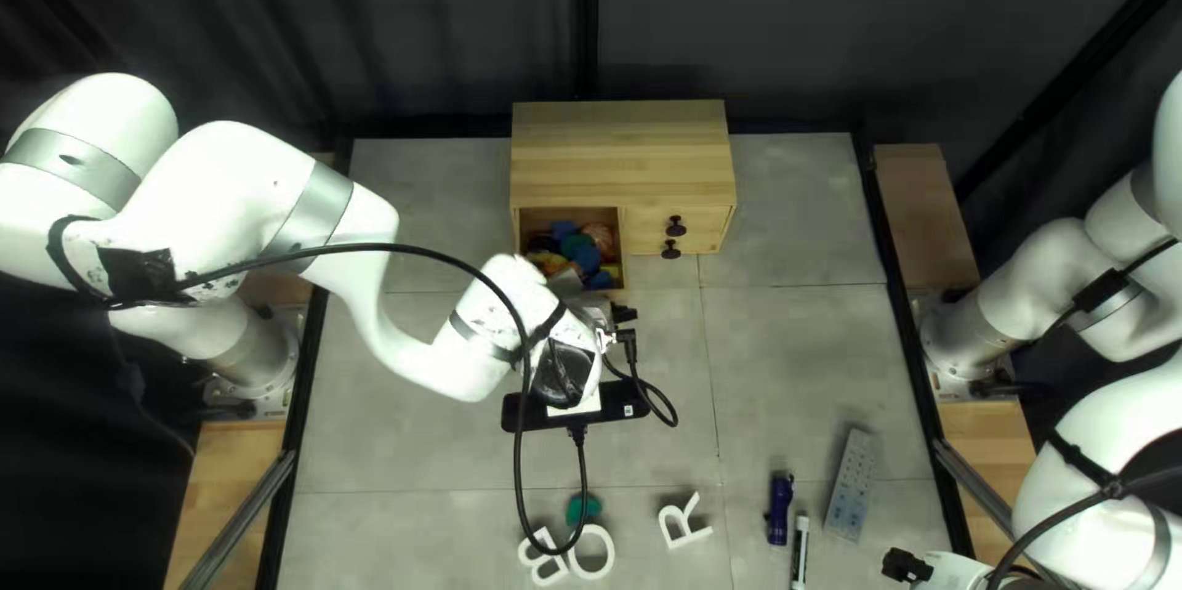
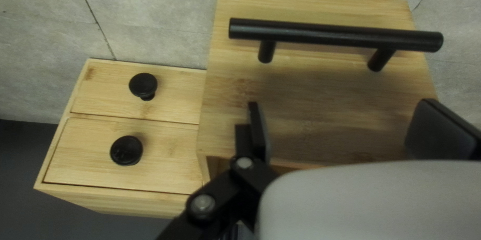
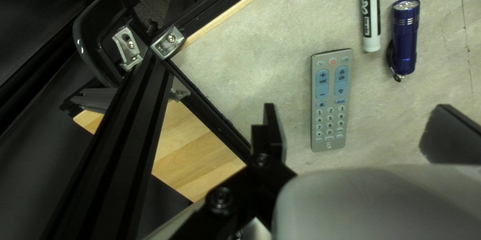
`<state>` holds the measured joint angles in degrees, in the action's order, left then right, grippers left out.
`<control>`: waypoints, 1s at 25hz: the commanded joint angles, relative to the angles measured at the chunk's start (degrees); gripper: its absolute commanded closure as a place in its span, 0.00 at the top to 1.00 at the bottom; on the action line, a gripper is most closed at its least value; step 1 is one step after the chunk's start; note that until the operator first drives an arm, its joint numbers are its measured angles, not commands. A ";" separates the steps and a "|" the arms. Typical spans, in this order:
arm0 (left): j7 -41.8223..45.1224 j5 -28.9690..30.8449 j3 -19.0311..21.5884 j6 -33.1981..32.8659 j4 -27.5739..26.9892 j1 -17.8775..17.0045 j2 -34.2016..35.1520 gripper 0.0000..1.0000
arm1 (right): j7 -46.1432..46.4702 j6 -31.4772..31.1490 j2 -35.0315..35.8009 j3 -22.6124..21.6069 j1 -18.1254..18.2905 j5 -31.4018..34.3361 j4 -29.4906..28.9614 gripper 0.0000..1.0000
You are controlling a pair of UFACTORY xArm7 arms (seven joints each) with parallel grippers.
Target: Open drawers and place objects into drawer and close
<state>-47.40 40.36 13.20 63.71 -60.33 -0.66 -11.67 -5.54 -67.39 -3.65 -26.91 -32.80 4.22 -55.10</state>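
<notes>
Looked partway done: found the big drawer [image 2: 313,87] open on the wood chest [image 1: 622,153] at the table's [image 1: 800,214] far edge, with a bright heap [image 1: 579,248] of blue, yellow and orange inside. Saw 2 small drawers [image 2: 175,155] shut, each with 1 round black knob [image 2: 143,85]. Seemed to need more things put in, then a push to shut.

Saw the left gripper [image 2: 340,103] wide, with nothing in it, by the big drawer's front, and the right gripper [image 3: 355,114] wide and empty too, near the remote [image 3: 330,100].

Found the remote flat near the table's near right corner, long, thin and gray, with blue and pale buttons. Close by, saw a white marker [image 3: 371,14] and a shiny blue flashlight [image 3: 405,39]. Toward the near edge, saw 3 white letters [image 1: 680,524], with a green lump [image 1: 594,505] beside the O. Saw pale wood on the big drawer's front, with a black bar handle [image 2: 335,33]. Could not name the bits in the heap.
</notes>
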 commanded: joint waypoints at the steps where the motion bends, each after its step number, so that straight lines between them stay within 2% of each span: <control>1: -0.03 0.16 -0.07 -0.02 0.25 0.07 0.16 1.00 | 0.00 0.00 0.00 0.00 0.00 0.00 0.00 1.00; 15: -0.03 0.28 -0.12 0.12 0.37 0.10 0.33 1.00 | 0.00 0.00 0.00 0.00 0.00 0.00 0.00 1.00; 25: 0.38 -0.03 0.54 1.20 -2.28 -0.90 -1.33 1.00 | 0.00 0.00 0.00 0.00 0.00 0.00 0.00 1.00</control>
<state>-47.05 40.36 13.64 64.73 -62.08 -1.39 -12.63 -5.54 -67.39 -3.65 -26.91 -32.80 4.22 -55.10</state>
